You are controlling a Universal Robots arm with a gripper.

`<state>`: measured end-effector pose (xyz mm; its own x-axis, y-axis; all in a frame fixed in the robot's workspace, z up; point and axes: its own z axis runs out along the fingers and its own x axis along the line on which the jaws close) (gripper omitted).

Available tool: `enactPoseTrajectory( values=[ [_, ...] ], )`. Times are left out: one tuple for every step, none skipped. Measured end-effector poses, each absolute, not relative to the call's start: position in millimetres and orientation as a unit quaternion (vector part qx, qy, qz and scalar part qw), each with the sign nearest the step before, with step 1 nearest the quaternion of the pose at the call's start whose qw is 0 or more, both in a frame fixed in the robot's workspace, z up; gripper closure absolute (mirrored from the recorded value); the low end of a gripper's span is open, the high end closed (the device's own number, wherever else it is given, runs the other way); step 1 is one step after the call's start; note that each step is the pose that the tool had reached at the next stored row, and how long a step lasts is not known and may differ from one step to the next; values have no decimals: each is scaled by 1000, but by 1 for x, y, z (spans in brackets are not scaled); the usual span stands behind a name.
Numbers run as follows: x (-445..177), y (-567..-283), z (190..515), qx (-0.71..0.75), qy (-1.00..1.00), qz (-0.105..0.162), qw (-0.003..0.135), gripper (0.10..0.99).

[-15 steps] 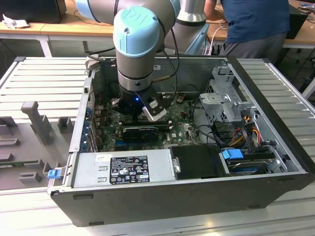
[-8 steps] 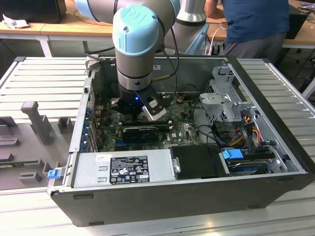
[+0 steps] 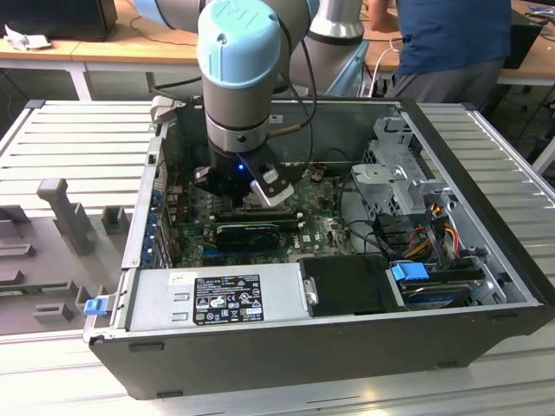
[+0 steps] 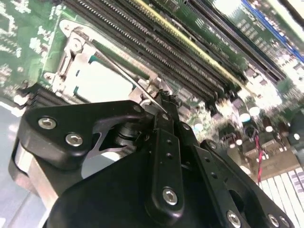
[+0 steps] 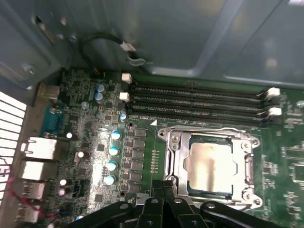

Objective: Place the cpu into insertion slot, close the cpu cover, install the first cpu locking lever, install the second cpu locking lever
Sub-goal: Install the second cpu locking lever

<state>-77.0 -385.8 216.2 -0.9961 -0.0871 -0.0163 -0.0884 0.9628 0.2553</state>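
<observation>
The cpu, a pale square chip, lies in the insertion slot on the green board. The silvery cpu cover lies flat around it, and the chip shows through its window. In the second wrist view a thin metal locking lever rises at a slant from the cover to my fingertips. My gripper is shut, its tip against the lever's free end. In the first wrist view the gripper sits at the socket's edge. In the exterior view it hangs low over the board inside the case.
Long black memory slots run beside the socket. Capacitors and rear ports stand on its other side. The power supply, a drive cage and cables crowd the case. A person stands behind the table.
</observation>
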Motion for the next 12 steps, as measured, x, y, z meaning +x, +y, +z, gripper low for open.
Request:
enactPoseTrajectory(
  values=[
    [-77, -386, 221, -44, 991, 129, 2, 980],
    [-77, -385, 225, -44, 991, 129, 2, 980],
    [-77, -385, 230, -44, 991, 129, 2, 980],
    [-77, -385, 239, -44, 991, 129, 2, 980],
    [-77, -385, 243, -44, 991, 129, 2, 980],
    [-76, -385, 243, -44, 991, 129, 2, 980],
    [-73, -385, 244, -44, 991, 129, 0, 980],
    [-71, -385, 244, -44, 991, 129, -2, 980],
    [-67, -385, 244, -44, 991, 129, -3, 980],
    [-63, -385, 244, -43, 991, 129, -5, 980],
    [-55, -385, 244, -43, 991, 130, -8, 980],
    [-51, -385, 244, -43, 991, 130, -9, 980]
  ],
)
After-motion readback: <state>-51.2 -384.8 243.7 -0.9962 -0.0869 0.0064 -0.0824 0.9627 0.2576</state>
